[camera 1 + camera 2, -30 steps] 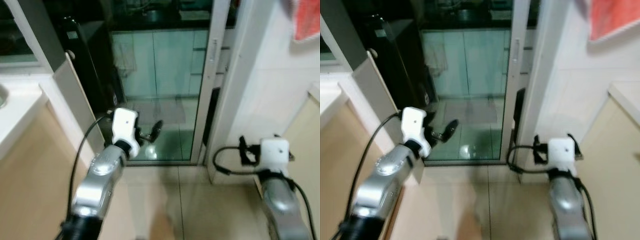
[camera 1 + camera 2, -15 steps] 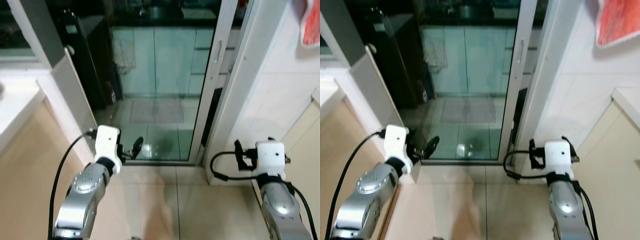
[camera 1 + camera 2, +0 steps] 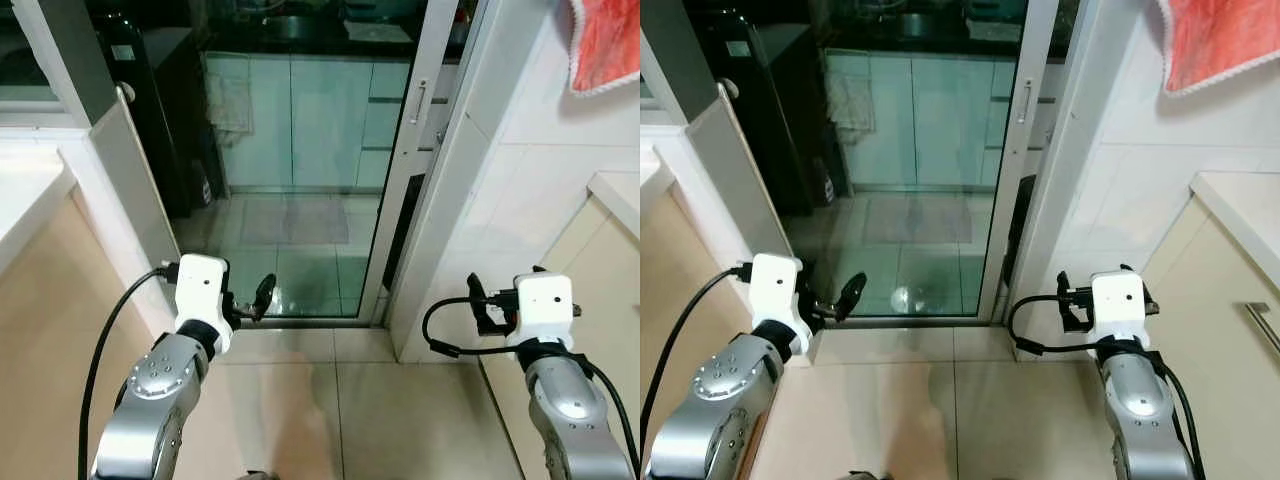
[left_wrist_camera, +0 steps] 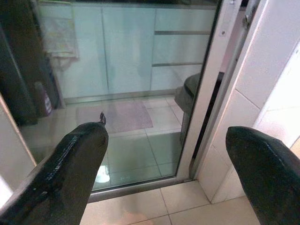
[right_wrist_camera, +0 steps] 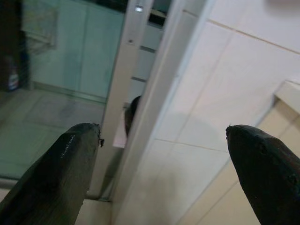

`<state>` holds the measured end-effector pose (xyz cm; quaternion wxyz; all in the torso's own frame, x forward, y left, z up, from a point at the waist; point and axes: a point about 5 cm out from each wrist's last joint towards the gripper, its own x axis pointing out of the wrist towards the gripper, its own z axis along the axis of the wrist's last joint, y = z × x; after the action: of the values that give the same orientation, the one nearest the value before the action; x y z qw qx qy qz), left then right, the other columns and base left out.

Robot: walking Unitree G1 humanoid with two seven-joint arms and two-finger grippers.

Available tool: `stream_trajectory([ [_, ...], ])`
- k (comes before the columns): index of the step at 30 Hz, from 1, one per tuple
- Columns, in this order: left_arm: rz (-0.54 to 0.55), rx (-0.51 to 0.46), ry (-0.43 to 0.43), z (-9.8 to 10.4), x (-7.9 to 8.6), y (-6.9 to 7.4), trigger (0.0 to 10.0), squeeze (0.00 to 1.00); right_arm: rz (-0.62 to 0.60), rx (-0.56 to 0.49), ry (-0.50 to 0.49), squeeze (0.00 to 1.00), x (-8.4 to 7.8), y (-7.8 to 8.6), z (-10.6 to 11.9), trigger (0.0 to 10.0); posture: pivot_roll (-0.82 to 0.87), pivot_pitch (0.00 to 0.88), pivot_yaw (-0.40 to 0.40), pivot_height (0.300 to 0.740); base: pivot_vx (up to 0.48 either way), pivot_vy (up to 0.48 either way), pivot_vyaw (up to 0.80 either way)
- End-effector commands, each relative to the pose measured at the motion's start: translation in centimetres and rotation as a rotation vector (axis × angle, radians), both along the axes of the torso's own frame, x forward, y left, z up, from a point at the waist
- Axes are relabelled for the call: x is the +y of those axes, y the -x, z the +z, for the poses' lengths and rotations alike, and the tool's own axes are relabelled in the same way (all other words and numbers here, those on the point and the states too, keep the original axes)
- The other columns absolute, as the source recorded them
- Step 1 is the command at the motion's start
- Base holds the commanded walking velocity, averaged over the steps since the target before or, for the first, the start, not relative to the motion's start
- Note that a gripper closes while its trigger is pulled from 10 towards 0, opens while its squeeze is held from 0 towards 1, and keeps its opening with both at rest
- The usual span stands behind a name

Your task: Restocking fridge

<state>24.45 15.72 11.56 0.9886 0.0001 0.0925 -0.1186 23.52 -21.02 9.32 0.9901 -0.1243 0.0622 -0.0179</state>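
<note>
- Tiled floor (image 3: 340, 400), beige, runs up to a glass sliding door (image 3: 300, 150); through the glass, pale green cabinets (image 3: 940, 110) and a small mat (image 3: 295, 218) on the far floor.
- White tiled wall (image 3: 1140, 170) right of the door frame (image 3: 415, 150); frame is silver with a vertical handle (image 3: 1024, 102).
- Beige bench (image 3: 30, 200) with white top on robot's left; another beige bench (image 3: 1240, 230) with a bar handle on the right.
- Tall black appliance (image 3: 150, 110) behind the glass at left, maybe the fridge, cannot tell for sure; no food items to restock can be made out.
- Red-orange towel (image 3: 1210, 40) hangs on the wall at upper right.
- Towel (image 4: 56, 30) hangs on the cabinets, seen through the glass.
- Dark rounded object (image 4: 190, 93) sits in the door gap, cannot tell what.
- Left arm raised low in front of the glass door; left gripper (image 4: 164, 164) jaws wide apart, holding nothing, fingers (image 4: 75, 159) pointing at the door.
- Right arm raised near the tiled wall; right gripper (image 5: 164, 164) jaws wide apart, holding nothing, fingers (image 5: 65, 164) pointing at door frame and wall.
- Black cable (image 3: 110, 340) loops from the left wrist; black cable (image 3: 1035, 320) loops by the right wrist.
</note>
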Motion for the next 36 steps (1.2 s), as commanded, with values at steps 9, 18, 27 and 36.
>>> stream_trajectory([
  [9, 0.048, -0.007, 0.029, 0.6, 0.2, 0.7, 10.0, 0.0, 0.028, -0.008, -0.066, 0.72, 0.6, -1.2, 0.1, 10.0, -0.01, 0.0, -0.052, 0.74, 0.0, 0.0, 0.0],
  [18, 0.02, -0.035, 0.043, 1.1, -0.7, -0.2, 10.0, 0.0, 0.046, -0.014, -0.063, 0.71, 1.0, -1.2, 0.2, 10.0, -0.04, 0.0, -0.031, 0.74, 0.0, 0.0, 0.0],
  [27, -0.018, -0.055, 0.003, 1.3, -1.2, -0.8, 10.0, 0.0, 0.043, -0.038, -0.046, 0.73, 1.0, -1.6, 0.7, 10.0, -0.05, 0.0, -0.02, 0.74, 0.0, 0.0, 0.23],
  [36, -0.017, -0.029, 0.018, 0.9, -0.9, -1.1, 10.0, 0.0, 0.037, -0.053, -0.065, 0.72, 1.7, -1.4, 0.7, 10.0, -0.05, 0.0, 0.007, 0.74, 0.0, 0.0, 0.0],
])
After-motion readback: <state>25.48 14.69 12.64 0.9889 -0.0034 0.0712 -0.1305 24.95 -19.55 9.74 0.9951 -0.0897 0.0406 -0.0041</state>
